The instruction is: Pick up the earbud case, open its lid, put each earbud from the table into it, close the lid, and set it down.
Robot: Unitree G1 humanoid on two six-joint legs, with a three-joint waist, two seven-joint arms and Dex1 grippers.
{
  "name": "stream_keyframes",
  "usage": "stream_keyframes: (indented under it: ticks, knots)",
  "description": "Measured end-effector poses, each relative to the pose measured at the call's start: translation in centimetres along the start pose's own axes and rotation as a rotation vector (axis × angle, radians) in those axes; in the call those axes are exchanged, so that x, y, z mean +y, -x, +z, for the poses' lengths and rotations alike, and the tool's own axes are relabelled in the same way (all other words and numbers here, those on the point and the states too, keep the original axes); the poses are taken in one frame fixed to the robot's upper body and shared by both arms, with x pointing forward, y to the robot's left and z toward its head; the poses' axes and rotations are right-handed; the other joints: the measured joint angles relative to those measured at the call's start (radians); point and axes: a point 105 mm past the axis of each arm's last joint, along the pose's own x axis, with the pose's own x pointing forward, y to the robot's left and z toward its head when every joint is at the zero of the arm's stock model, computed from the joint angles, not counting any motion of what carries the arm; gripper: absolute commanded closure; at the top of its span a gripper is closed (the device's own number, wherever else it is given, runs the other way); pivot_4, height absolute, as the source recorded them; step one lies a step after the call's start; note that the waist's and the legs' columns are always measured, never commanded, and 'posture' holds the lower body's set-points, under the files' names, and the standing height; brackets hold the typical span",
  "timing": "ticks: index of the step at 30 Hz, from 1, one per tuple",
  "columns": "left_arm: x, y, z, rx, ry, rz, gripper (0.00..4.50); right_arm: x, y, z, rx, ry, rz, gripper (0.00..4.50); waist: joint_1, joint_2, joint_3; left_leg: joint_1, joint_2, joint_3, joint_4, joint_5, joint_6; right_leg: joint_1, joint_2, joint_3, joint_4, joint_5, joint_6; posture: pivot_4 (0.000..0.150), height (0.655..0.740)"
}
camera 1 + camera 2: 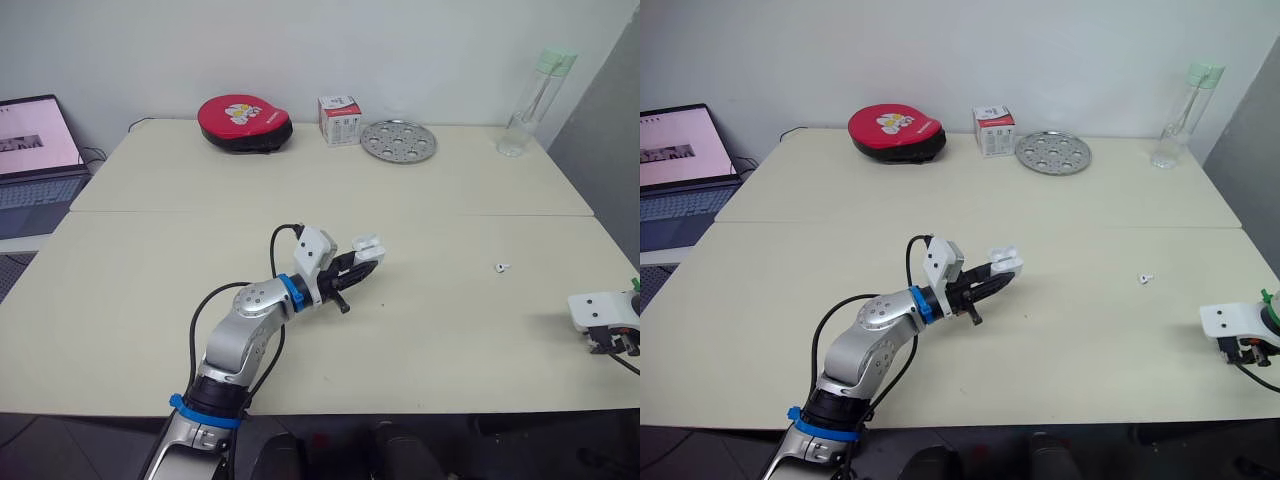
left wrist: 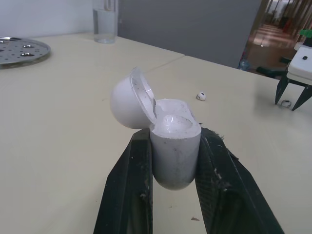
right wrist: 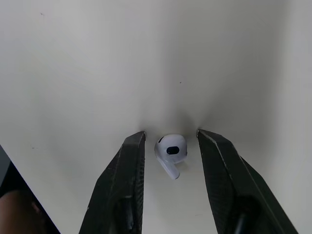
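One white earbud case (image 2: pixel 173 146) is clamped between the two black fingers of the left gripper (image 2: pixel 175 135), above the middle of the table (image 1: pixel 180 250), with its lid (image 2: pixel 127 105) hinged open. One earbud (image 3: pixel 170 150) lies at the table's near right, between the spread fingers of the right gripper (image 3: pixel 171 131), touching neither. A second earbud (image 1: pixel 502 267) lies between the grippers, nearer the right one. Along the far edge sit a red round object (image 1: pixel 243 122), a small box (image 1: pixel 340 120), a metal plate (image 1: pixel 398 140) and a clear bottle (image 1: pixel 535 100).

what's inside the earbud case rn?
The lid is open; the earbud case shows an empty-looking white well. Deeper sockets are hidden by its rim. One earbud and a second earbud lie on the table.
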Motion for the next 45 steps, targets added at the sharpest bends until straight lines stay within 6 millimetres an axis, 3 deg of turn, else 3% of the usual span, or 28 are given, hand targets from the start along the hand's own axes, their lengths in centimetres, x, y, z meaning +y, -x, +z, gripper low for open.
stream_keyframes:
  ticks: [2,8,11,13,15,17,18,20,22,26,31,45]
  knots:
    - [0.0,0.0,0.0,0.001,0.0,0.003,3.74,-0.1,0.0,-0.2,-0.001,-0.001,-0.004,4.12,0.0,0.0,0.0,0.0,0.0,0.0,0.0,0.0,0.0,0.0,0.0,0.0,0.0,0.0,0.0,0.15,0.74]
    - [0.1,0.0,-0.2,0.011,0.006,0.003,3.74,-0.5,-0.1,0.4,-0.037,-0.032,-0.013,4.11,-0.004,-0.003,-0.001,0.0,0.001,0.001,0.0,0.0,0.0,0.0,0.0,0.001,0.0,0.001,0.001,0.15,0.74]
    - [0.0,0.0,-0.2,0.01,0.005,0.001,3.74,-1.2,0.0,2.6,-0.156,-0.086,-0.02,4.11,-0.012,-0.003,0.0,0.001,0.002,0.001,0.0,0.0,0.0,0.0,0.001,0.002,0.0,0.001,0.0,0.15,0.74]
    - [0.1,0.0,-0.2,0.005,0.005,0.001,3.74,-2.7,0.4,7.0,-0.359,-0.146,-0.054,4.11,-0.02,-0.002,0.0,0.001,0.002,-0.001,-0.001,0.0,0.0,0.0,0.003,0.004,0.001,0.001,-0.001,0.15,0.74]
    - [0.2,-0.2,0.0,-0.018,0.002,0.006,3.74,-5.1,1.9,13.3,-0.668,-0.282,-0.102,4.11,-0.026,-0.001,0.001,0.001,0.002,-0.001,-0.002,0.0,0.0,-0.001,0.004,0.005,0.004,0.001,-0.001,0.15,0.74]
    - [0.3,-0.6,0.4,-0.056,0.008,0.026,3.74,-7.8,6.1,19.5,-1.006,-0.394,-0.191,4.11,-0.025,0.004,0.003,0.003,0.001,-0.001,-0.001,0.001,-0.002,-0.005,0.002,0.005,0.012,0.001,-0.001,0.15,0.74]
    - [0.5,-0.9,0.5,-0.07,0.016,0.036,3.74,-8.7,8.3,21.4,-1.115,-0.429,-0.241,4.11,-0.02,0.005,0.003,0.001,0.001,-0.002,0.0,0.001,-0.003,-0.007,0.002,0.005,0.014,0.001,-0.002,0.15,0.74]
    - [1.4,-1.2,0.9,-0.107,0.043,0.079,3.74,-10.1,13.1,24.1,-1.344,-0.534,-0.364,4.11,-0.001,0.005,0.003,-0.003,0.002,-0.005,-0.001,0.002,-0.004,-0.009,0.002,0.0,0.014,0.002,-0.005,0.15,0.74]
    - [2.5,-1.2,1.4,-0.133,0.047,0.122,3.74,-10.0,15.7,25.7,-1.495,-0.606,-0.422,4.11,0.018,0.005,0.002,-0.004,0.002,-0.006,-0.001,0.002,-0.004,-0.01,0.002,-0.001,0.013,0.003,-0.008,0.15,0.74]
    - [3.8,-1.8,3.6,-0.216,0.035,0.176,3.74,-8.3,16.1,29.2,-1.666,-0.76,-0.371,4.11,0.03,0.005,0.002,-0.019,-0.003,-0.005,0.002,0.001,-0.004,-0.021,0.0,0.0,0.012,0.004,-0.006,0.15,0.74]
    - [3.7,-2.6,5.2,-0.27,0.01,0.173,3.74,-7.2,16.5,30.6,-1.742,-0.842,-0.356,4.11,0.027,0.005,0.002,-0.02,-0.01,-0.005,0.002,0.0,0.001,-0.022,-0.003,0.002,0.012,0.004,-0.005,0.15,0.74]
    - [2.6,-3.3,4.9,-0.247,-0.033,0.106,3.74,-5.1,13.4,32.5,-1.685,-0.868,-0.262,4.11,0.017,0.005,0.002,-0.02,-0.013,-0.011,0.002,0.0,0.001,-0.021,0.0,-0.001,0.013,0.004,-0.004,0.15,0.74]
